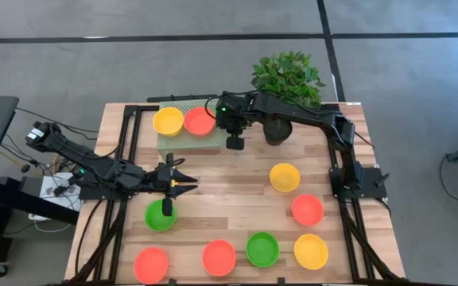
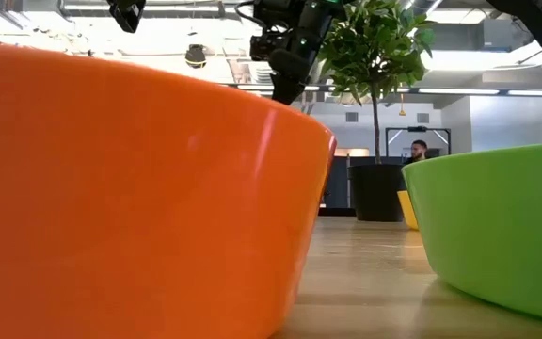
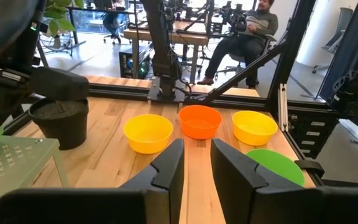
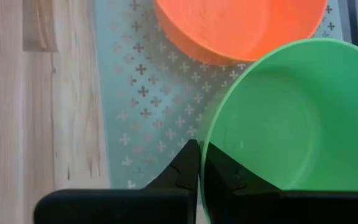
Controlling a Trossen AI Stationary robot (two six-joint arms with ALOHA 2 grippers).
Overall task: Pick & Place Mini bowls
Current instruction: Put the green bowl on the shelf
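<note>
**Jaws of the right gripper closed on a green bowl's rim at the rack**

Pressed together, the jaws of the right gripper [image 4: 199,165] are seen pinching the thin rim of a green mini bowl [image 4: 291,118]. That bowl is held over the pale green perforated rack [image 4: 135,93], just beside a red-orange mini bowl [image 4: 241,25] that is set on the rack. In the high view the held bowl is hidden under the right arm. On the rack's other end a yellow mini bowl [image 1: 168,121] is placed next to the red-orange one. A black plant pot [image 1: 277,131] is stood just beside the rack, under the right arm.

The jaws of the left gripper [image 1: 188,181] are spread, and nothing is held between them. This gripper is kept above the wooden table [image 1: 229,191], left of centre, pointed towards the right side. A second green mini bowl [image 1: 160,215] is found just beside it on the table.

Six more bowls are spread over the front and right of the table: a yellow one [image 1: 284,176], a red one [image 1: 307,209], another yellow [image 1: 311,250], a green [image 1: 261,249], and two red [image 1: 219,257] [image 1: 151,264], all well apart from both grippers
</note>
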